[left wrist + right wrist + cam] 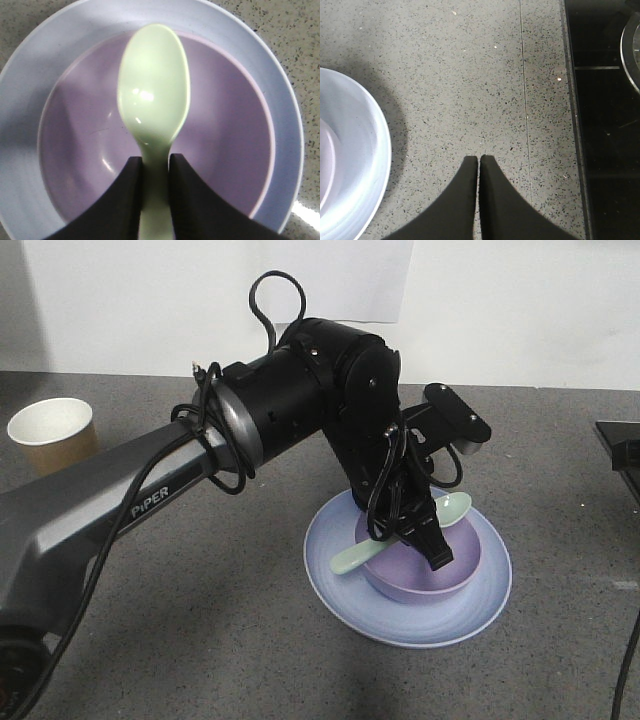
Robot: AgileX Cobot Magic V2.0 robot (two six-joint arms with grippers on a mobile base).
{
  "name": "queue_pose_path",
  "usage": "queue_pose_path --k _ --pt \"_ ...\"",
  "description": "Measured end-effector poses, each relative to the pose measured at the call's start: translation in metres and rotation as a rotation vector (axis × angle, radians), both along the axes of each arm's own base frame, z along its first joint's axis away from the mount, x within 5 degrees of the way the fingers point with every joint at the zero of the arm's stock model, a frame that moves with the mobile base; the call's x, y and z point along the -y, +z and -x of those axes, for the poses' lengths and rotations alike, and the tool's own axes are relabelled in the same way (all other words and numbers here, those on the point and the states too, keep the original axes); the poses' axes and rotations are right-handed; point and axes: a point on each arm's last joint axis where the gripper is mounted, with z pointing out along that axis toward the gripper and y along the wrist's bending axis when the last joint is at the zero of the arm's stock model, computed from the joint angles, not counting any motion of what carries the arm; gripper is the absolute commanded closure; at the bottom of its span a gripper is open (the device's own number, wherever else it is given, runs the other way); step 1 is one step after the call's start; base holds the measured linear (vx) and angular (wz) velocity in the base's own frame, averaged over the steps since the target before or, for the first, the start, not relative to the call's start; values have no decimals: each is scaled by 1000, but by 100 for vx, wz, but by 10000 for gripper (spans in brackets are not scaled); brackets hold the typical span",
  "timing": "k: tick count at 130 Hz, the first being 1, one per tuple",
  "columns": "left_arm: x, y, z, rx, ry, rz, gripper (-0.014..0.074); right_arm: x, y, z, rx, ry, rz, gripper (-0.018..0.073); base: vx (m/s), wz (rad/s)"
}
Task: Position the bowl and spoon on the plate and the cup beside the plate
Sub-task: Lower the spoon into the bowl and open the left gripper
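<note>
The purple bowl [420, 570] [215, 150] sits in the middle of the pale blue plate [480, 610] [30, 90] [355, 165]. Over the bowl hangs the mint-green spoon [455, 508] [154, 95], scoop pointing away from the wrist camera. My left gripper [425, 535] [155, 162] is shut on the spoon's handle, a finger on each side. The brown paper cup [55, 435] stands upright at the far left, well apart from the plate. My right gripper [479, 160] is shut on nothing above bare counter, right of the plate.
The grey speckled counter [200, 640] meets a white wall at the back. A black appliance [605, 125] lies along the right edge, its corner [620, 445] showing in the front view. My left arm [150, 490] reaches across from the lower left.
</note>
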Motion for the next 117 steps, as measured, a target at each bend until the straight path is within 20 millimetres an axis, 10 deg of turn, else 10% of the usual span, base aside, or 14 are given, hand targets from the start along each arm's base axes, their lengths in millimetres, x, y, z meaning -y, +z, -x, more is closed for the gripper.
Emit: queue_pose_path --k 82,117 --pt "-3 1 -3 17 62 -20 352 0 0 0 0 0 0 560 0 0" --pt "-41 40 -18 79 200 31 352 0 0 0 0 0 0 560 0 0"
